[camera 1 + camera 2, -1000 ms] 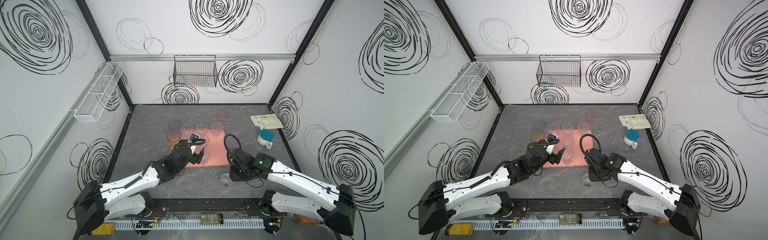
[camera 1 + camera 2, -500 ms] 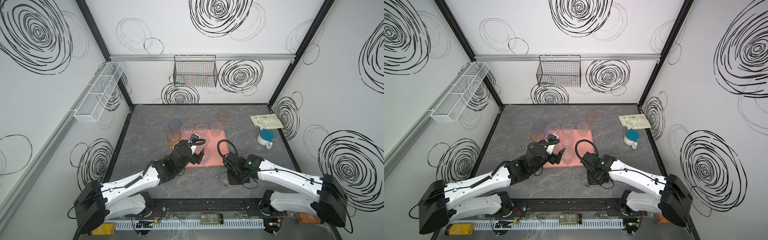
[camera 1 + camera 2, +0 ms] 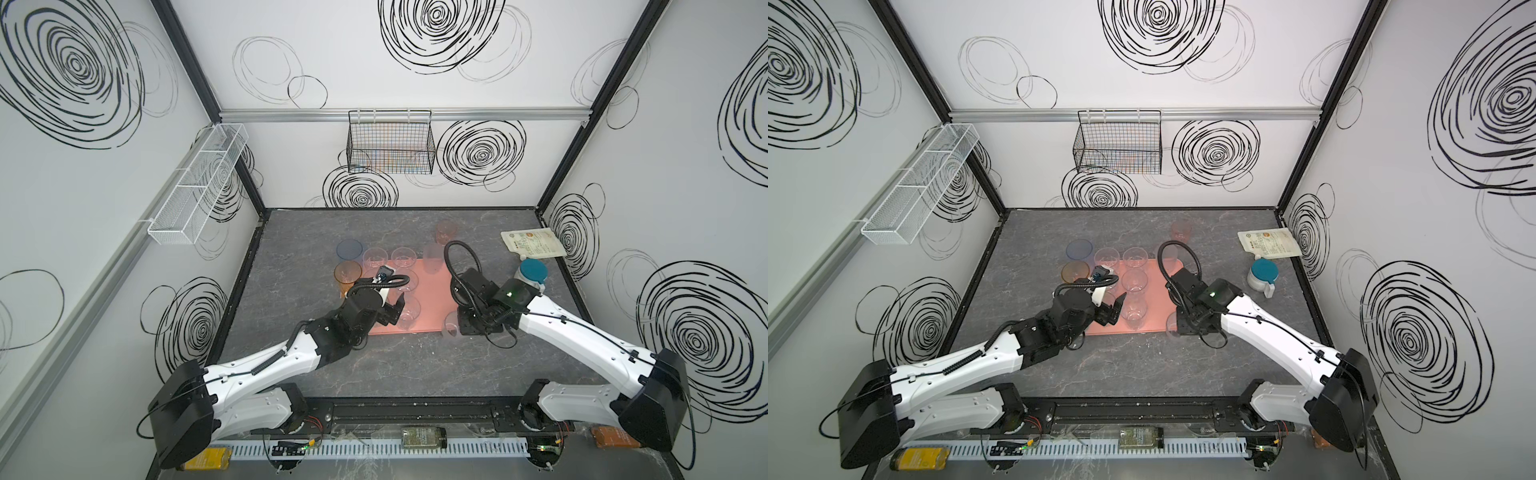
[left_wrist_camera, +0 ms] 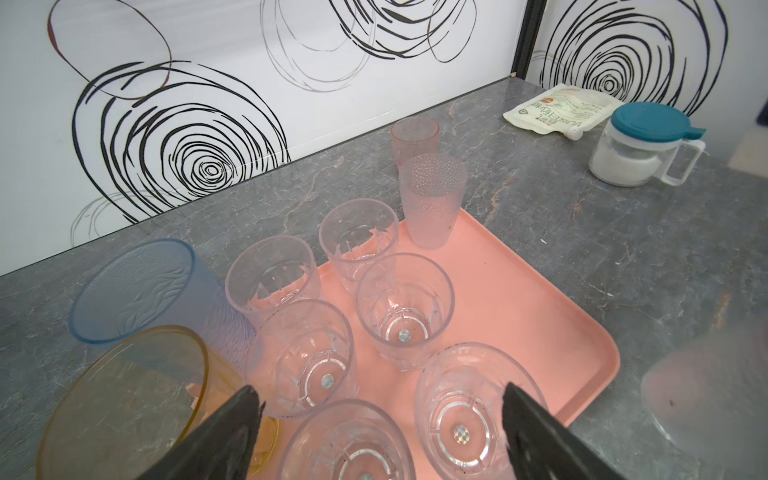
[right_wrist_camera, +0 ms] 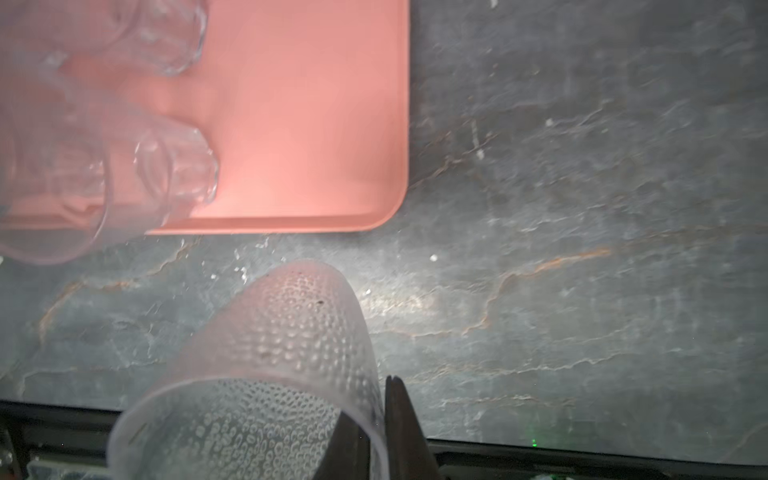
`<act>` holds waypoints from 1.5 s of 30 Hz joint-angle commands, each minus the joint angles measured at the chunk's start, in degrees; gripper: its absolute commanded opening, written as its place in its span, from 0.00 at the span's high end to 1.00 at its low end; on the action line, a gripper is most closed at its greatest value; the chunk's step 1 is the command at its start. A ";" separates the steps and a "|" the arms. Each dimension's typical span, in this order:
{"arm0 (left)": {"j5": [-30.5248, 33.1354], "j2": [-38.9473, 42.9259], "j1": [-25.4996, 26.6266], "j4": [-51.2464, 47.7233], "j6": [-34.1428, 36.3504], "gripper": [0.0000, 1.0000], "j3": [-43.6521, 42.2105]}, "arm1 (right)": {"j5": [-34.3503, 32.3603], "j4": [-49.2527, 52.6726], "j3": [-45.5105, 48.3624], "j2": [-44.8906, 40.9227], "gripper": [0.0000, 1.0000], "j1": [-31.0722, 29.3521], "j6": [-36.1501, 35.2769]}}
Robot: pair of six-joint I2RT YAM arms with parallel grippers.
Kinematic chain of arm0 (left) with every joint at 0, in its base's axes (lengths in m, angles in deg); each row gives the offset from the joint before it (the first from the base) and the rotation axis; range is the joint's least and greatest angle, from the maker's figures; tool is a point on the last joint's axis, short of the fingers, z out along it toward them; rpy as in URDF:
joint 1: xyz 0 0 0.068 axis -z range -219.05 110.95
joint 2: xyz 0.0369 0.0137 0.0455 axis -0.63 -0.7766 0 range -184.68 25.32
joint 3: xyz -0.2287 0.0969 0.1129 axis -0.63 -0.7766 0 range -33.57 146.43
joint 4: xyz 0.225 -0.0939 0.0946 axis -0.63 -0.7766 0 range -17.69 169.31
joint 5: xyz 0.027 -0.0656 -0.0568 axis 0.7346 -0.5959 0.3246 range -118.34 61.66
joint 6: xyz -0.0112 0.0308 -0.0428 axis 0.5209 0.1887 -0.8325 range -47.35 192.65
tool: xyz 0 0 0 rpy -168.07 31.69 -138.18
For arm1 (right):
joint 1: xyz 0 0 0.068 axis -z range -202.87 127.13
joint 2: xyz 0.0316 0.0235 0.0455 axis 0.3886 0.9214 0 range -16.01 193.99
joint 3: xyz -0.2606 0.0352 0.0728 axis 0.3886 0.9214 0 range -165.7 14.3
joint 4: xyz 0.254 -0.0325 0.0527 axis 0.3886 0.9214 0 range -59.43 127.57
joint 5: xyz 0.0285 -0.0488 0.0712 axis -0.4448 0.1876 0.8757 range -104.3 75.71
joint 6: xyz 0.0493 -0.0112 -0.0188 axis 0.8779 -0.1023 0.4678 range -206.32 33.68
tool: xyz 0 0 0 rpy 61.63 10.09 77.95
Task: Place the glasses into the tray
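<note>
The salmon-pink tray lies mid-table with several clear glasses upright on its left half. A dimpled glass stands at its far corner, with a pink glass behind on the table. Blue and amber glasses stand left of the tray. My left gripper hangs open over the nearest clear glasses. My right gripper is shut on the rim wall of a second dimpled glass, just off the tray's near right corner.
A teal-lidded jar and a white pouch sit at the right back. A black wire basket hangs on the back wall and a white mesh basket on the left wall. Bottles lie beyond the front rail.
My right gripper has shut on the dimpled glass near the table's front and carried it back toward the tray's near right corner. The left arm has stayed still and open.
</note>
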 commanded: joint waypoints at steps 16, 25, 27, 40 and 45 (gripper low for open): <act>1.83 0.24 -0.95 2.23 -0.93 0.06 -2.06 | -6.59 -14.36 -15.83 26.21 0.89 10.72 -16.96; 1.87 -0.04 -0.83 2.53 -1.06 0.06 -2.46 | -5.13 -15.69 -19.45 31.80 0.88 10.96 -18.22; 1.94 -0.13 -0.89 2.39 -1.05 0.06 -2.43 | -5.01 -15.67 -19.85 32.36 0.88 10.90 -18.51; 1.85 -0.78 -0.74 2.99 -1.54 0.06 -2.69 | -3.30 -17.04 -20.84 34.60 0.82 11.51 -19.14; 1.85 -1.07 -0.75 2.98 -1.55 0.06 -2.60 | -2.10 -17.87 -21.04 35.00 0.83 12.03 -18.70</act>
